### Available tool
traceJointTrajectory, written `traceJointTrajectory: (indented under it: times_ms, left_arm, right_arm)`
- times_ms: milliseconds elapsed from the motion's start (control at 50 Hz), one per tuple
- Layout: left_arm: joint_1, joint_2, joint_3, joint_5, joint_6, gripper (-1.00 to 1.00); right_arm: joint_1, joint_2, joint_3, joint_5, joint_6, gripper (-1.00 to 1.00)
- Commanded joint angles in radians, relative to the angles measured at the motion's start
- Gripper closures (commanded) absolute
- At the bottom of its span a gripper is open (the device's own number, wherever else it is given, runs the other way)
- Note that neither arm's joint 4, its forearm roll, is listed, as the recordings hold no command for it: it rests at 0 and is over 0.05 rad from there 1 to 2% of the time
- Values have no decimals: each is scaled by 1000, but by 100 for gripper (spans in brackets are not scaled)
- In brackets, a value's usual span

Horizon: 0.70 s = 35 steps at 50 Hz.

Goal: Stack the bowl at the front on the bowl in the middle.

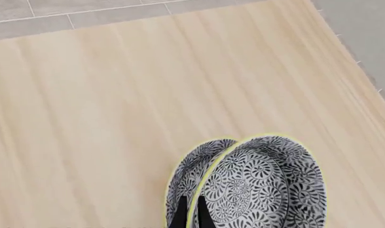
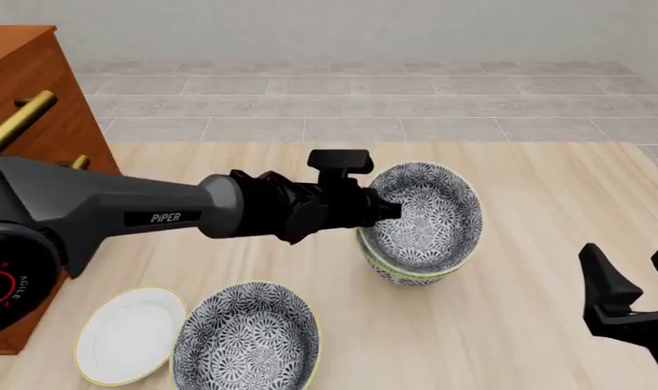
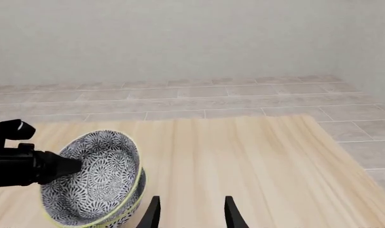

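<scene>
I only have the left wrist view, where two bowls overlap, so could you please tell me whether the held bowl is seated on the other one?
Observer: Not flat. In the front view the held bowl is steeply tilted, its lower edge inside the lower bowl.
Operator: Thank you. Is anything else on the table?
Observer: Yes, a third bowl sits at the front left beside a plate.
Operator: And where is the right arm?
Observer: Its fingers are open at the front right, apart from the bowls.
</scene>
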Motion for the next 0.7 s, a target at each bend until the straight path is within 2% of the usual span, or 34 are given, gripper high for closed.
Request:
traceJointTrajectory:
  times_ms: [20, 40, 60, 420, 700]
  left_arm:
    - [-4, 6, -7, 1, 0, 100]
    - [-4, 15, -16, 13, 6, 100]
    - [-3, 14, -14, 9, 6, -100]
    - [-4, 17, -18, 16, 6, -100]
    - [25, -44, -3, 24, 43, -100]
  right_arm:
    - [-1, -58, 0, 57, 0, -100]
    - [-1, -63, 0, 62, 0, -100]
    - [-1, -70, 0, 69, 0, -100]
    - [-2, -74, 0, 75, 0, -100]
    - [-2, -63, 0, 62, 0, -100]
